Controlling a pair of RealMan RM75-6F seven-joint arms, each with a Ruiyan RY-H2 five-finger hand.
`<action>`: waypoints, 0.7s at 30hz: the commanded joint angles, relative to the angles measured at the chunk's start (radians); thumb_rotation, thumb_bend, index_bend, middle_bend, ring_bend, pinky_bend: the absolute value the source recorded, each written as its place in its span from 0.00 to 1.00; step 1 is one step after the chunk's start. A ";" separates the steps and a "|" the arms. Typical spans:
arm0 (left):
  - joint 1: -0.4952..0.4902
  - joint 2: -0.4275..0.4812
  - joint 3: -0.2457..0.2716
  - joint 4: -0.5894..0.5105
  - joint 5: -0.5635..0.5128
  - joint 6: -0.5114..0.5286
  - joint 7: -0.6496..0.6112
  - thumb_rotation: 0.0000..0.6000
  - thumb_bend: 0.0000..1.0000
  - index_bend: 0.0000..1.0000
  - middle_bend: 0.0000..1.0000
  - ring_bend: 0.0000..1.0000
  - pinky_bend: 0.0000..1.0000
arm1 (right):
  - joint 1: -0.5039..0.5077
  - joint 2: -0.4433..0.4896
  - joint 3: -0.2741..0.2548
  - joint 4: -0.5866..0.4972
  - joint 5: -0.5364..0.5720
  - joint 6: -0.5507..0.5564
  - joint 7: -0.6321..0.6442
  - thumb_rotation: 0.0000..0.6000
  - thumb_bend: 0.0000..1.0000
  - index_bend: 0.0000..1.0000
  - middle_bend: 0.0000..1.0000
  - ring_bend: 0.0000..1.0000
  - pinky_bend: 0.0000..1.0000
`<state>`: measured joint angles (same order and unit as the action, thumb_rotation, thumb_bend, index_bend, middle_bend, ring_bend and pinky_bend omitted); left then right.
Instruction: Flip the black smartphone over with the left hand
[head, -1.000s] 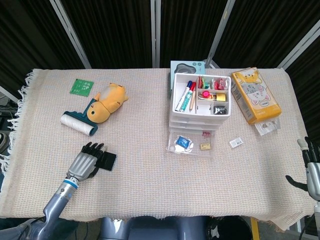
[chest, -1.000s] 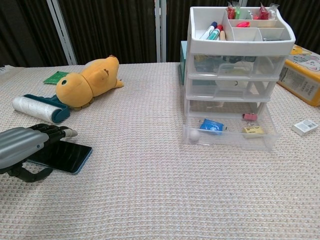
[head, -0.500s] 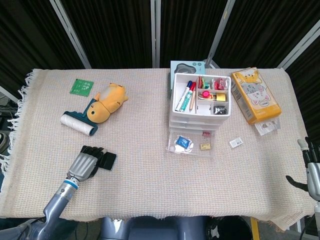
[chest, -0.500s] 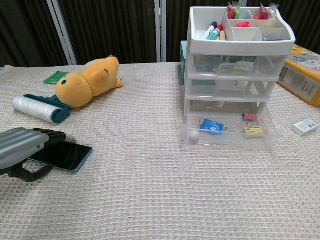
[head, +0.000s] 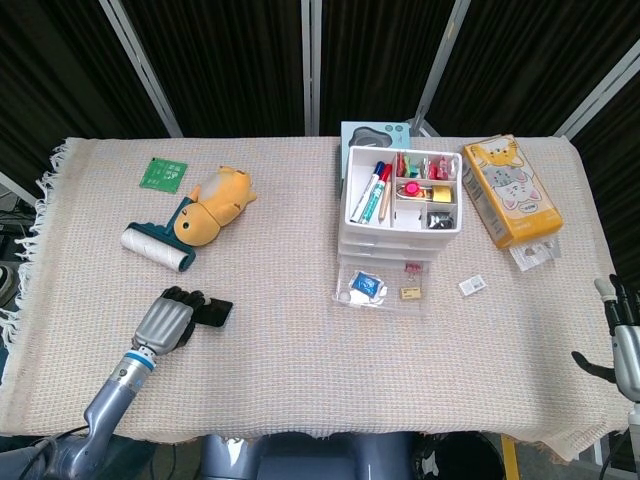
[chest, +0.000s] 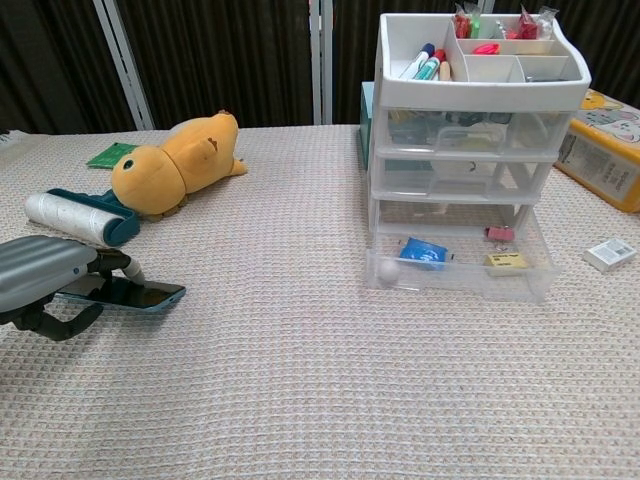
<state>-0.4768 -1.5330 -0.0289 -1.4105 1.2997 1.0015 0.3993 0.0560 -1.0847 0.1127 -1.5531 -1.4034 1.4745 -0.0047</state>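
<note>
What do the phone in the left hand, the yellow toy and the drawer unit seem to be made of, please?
Phone: glossy, reflective face, probably glass, with a bluish edge.
Yellow toy: soft plush fabric, matte and rounded.
Drawer unit: plastic, white top tray and clear, see-through drawers.

Surface (chest: 300, 400) covered in beige waffle-weave cloth, rough and matt. Black smartphone (chest: 130, 294) glossy, smooth glass face. Left hand (chest: 40, 275): smooth grey plastic shell, slight sheen. Orange plush toy (chest: 180, 150) soft, fuzzy. Clear plastic drawer unit (chest: 470, 150) glossy, white matt top tray.
</note>
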 joint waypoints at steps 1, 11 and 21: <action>-0.018 0.019 -0.023 -0.038 -0.042 -0.011 0.055 1.00 0.65 0.26 0.19 0.28 0.17 | 0.001 -0.001 0.000 0.001 0.001 -0.002 -0.002 1.00 0.00 0.00 0.00 0.00 0.00; -0.075 0.007 -0.094 -0.045 -0.122 -0.010 0.158 1.00 0.68 0.26 0.20 0.34 0.17 | 0.004 -0.006 0.000 0.007 0.008 -0.011 -0.009 1.00 0.00 0.00 0.00 0.00 0.00; -0.168 -0.072 -0.174 0.090 -0.216 -0.031 0.218 1.00 0.69 0.28 0.20 0.38 0.17 | 0.007 -0.013 0.002 0.019 0.021 -0.023 -0.012 1.00 0.00 0.00 0.00 0.00 0.00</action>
<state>-0.6235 -1.5842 -0.1859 -1.3500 1.0964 0.9770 0.6112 0.0628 -1.0971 0.1142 -1.5345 -1.3820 1.4513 -0.0164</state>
